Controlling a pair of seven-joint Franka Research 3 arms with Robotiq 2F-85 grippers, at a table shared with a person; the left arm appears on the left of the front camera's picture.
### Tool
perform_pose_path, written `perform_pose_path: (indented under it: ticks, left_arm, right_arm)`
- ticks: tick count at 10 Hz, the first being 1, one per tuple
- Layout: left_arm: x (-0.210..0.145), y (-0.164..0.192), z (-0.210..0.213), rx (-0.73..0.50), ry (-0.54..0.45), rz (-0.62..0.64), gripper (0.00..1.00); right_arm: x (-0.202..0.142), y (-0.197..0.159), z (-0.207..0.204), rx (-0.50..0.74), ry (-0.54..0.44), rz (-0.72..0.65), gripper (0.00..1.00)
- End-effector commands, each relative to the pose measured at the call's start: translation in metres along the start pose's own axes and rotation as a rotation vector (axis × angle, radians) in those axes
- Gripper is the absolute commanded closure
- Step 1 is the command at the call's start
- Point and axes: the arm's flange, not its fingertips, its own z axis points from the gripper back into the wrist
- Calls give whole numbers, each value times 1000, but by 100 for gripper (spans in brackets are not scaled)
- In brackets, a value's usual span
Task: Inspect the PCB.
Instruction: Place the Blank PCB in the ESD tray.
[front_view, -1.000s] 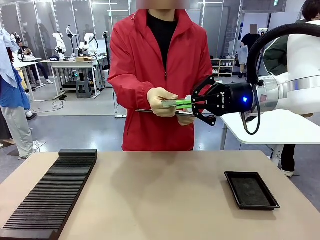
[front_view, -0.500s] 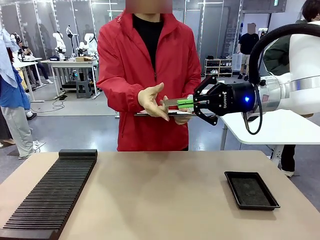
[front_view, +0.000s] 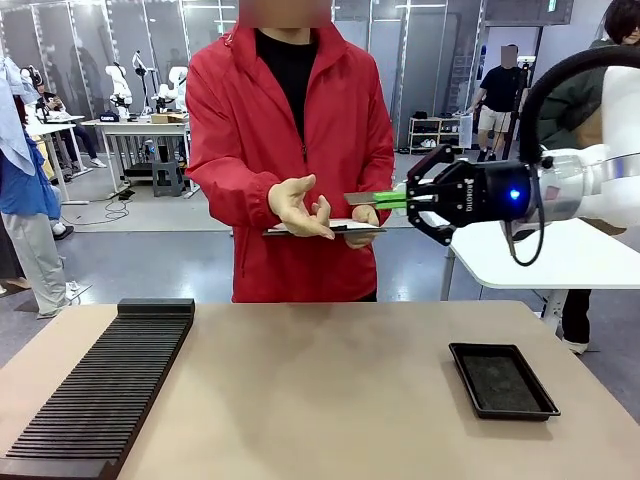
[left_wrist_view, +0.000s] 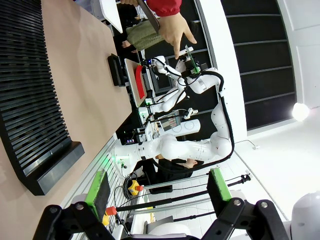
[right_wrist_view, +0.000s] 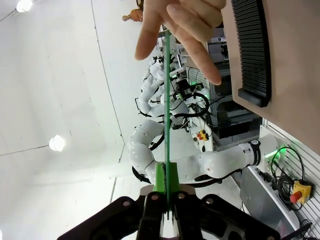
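Thin green circuit board (front_view: 364, 198), flat and edge-on, sits pinched tight in the right gripper (front_view: 403, 200) high above the table (front_view: 320, 380), near the person's open hand (front_view: 297, 207). Left gripper (left_wrist_view: 157, 187) gapes wide, holding nothing.

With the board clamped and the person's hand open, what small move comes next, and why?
Probably carry the PCB toward the small black tray: the right gripper is shut on its edge, the person's hand is open and apart, and the tray holds nothing.
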Motion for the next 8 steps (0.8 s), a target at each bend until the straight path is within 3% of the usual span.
perform_pose_path:
  ticks: [1,5,8]
  left_arm:
    - [0,-3,0,7,5,0,0]
    - [0,-3,0,7,5,0,0]
    - [0,-3,0,7,5,0,0]
  right_arm:
    - [-13,-2,37,-24,-19,37,97]
    - [-35,-23,135,-252,0,231,97]
    - [-38,-54,178,-379,-25,320,97]
